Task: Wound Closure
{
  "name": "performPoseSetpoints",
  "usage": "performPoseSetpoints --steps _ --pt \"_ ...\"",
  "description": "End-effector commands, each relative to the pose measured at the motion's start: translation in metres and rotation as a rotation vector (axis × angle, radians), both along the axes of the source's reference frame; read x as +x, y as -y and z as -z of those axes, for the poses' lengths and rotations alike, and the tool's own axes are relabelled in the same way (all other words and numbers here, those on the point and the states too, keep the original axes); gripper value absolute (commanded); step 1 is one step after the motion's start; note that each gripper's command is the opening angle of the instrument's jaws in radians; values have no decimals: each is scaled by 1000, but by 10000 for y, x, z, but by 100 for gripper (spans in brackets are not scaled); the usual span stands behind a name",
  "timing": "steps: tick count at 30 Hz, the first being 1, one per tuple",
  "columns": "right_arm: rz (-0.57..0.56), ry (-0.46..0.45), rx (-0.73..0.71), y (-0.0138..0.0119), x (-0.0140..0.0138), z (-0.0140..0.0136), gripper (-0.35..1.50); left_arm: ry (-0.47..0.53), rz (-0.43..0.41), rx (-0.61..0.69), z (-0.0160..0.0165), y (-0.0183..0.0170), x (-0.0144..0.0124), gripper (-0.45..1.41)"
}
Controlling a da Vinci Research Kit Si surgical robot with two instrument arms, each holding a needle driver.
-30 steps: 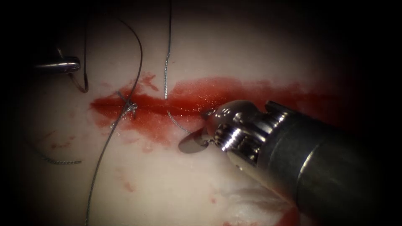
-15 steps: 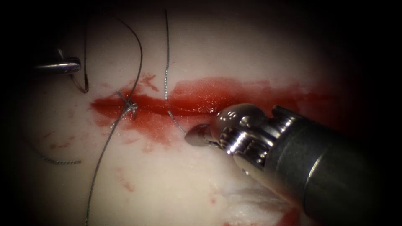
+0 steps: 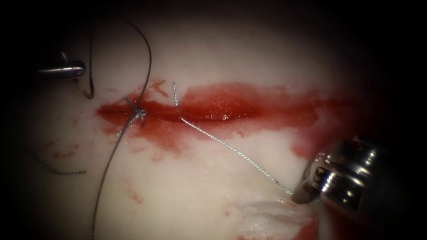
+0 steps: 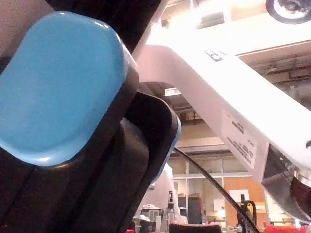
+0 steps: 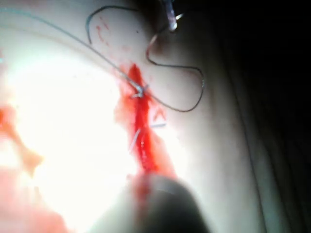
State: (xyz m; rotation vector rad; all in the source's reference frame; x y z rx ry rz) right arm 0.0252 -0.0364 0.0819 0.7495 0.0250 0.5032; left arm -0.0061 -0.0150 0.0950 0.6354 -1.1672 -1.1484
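- Since half a second ago the right arm's steel needle driver (image 3: 299, 195) has drawn back from the cut's near edge to a spot well off toward the lower right of the endoscope view, and the thin silvery braided thread (image 3: 231, 150) has been pulled through with it.
- The long upright length of thread that rose above the cut before is now only a short tail (image 3: 175, 93) standing at the far edge of the cut.
- The long red-filled cut (image 3: 209, 111) runs left to right across the pale pork-belly tissue (image 3: 178, 195); glossy red fluid (image 3: 249, 100) pools in it and stains both edges.
- The thread leaves the cut's near edge and runs taut and straight down to the right tool's tip, whose jaws are closed on it.
- An earlier knotted stitch (image 3: 138, 114) sits at the left end of the cut, with a dark looping strand (image 3: 144, 53) arching above it.
- The left arm's bright metal tool (image 3: 62, 70) lies far to the left, well apart from the cut; I cannot tell how its jaws stand.
- A dark curved needle (image 3: 87, 91) hangs just beside that tool's tip; whether it is gripped or lodged in the tissue cannot be judged.
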Motion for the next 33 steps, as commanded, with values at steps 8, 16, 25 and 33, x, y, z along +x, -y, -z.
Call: performPoseSetpoints --steps 8,16,25,33 --pt "-75 -7 -57 -19 45 2 -35 2 1 -5 4 -12 -5 -45" --pt "-172 -200 -188 -45 66 20 89 2 0 -5 4 -12 -5 -45" --pt "-449 -258 -266 -113 98 56 72 2 0 -6 4 -12 -5 -45" --pt "-942 -454 -238 -112 151 -2 98 2 0 -5 4 -12 -5 -45"
